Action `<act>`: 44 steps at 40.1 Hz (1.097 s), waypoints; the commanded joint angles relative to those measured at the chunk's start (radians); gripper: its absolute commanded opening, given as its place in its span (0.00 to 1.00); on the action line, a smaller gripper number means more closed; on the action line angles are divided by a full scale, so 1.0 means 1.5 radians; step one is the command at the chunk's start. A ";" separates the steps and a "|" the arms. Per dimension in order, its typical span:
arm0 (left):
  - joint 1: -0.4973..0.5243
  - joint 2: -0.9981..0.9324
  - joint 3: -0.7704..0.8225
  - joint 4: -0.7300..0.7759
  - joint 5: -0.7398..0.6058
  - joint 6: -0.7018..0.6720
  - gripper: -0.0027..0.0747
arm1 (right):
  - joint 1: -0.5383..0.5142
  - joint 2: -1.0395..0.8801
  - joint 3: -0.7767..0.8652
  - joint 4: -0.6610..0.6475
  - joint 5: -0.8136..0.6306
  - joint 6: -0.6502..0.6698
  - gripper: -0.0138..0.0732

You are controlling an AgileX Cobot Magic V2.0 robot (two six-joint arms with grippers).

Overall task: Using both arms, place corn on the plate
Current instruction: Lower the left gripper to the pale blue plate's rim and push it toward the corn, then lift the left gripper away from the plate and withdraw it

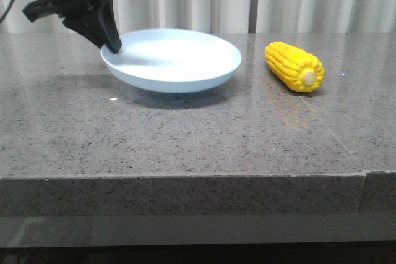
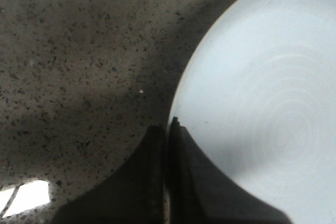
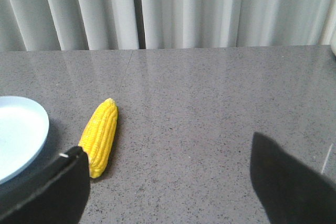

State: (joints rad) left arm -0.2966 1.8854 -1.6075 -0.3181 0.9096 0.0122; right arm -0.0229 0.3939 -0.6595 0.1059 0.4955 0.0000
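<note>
Front view: the left gripper pinches the plate at its left rim, while the corn lies well to the right on the table, stub end toward the front edge. Left wrist view: fingers closed on the rim. Right wrist view: the right gripper gapes wide, the corn just beyond its finger beside the plate, long axis pointing away.

Left tool grips plate; corn lies beside.

Grey speckled stone table, pale blue plate left, corn lying right, apart.
</note>
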 commanded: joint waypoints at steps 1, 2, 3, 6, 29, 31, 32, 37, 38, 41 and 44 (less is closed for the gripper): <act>-0.005 -0.022 -0.024 -0.019 -0.028 0.000 0.01 | -0.005 0.010 -0.024 0.004 -0.053 -0.007 0.90; -0.005 -0.020 -0.024 -0.019 -0.028 0.000 0.01 | -0.005 0.010 -0.024 0.004 -0.053 -0.007 0.90; -0.005 -0.020 -0.024 -0.019 -0.029 0.000 0.02 | -0.005 0.010 -0.024 0.004 -0.053 -0.007 0.90; -0.005 -0.020 -0.024 -0.019 -0.034 0.000 0.11 | -0.005 0.010 -0.024 0.004 -0.053 -0.007 0.90; -0.003 -0.204 -0.014 0.309 0.035 -0.115 0.36 | -0.005 0.010 -0.024 0.004 -0.053 -0.007 0.90; -0.003 -0.228 0.006 0.336 0.035 -0.126 0.31 | -0.005 0.010 -0.024 0.004 -0.053 -0.007 0.90; -0.003 -0.244 0.020 0.344 0.033 -0.131 0.29 | -0.005 0.010 -0.024 0.004 -0.053 -0.007 0.90; -0.003 -0.324 0.105 0.361 -0.003 -0.145 0.14 | -0.005 0.010 -0.024 0.004 -0.053 -0.007 0.90; -0.003 -0.343 0.127 0.361 -0.016 -0.150 0.12 | -0.005 0.010 -0.024 0.004 -0.053 -0.007 0.90; -0.003 -0.402 0.201 0.354 -0.054 -0.159 0.02 | -0.005 0.010 -0.024 0.004 -0.053 -0.007 0.90; -0.005 -0.463 0.278 0.345 -0.092 -0.159 0.01 | -0.005 0.010 -0.024 0.004 -0.053 -0.007 0.90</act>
State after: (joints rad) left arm -0.2966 1.3111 -1.2706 0.2026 0.8849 -0.2083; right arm -0.0229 0.3939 -0.6595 0.1059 0.4955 0.0000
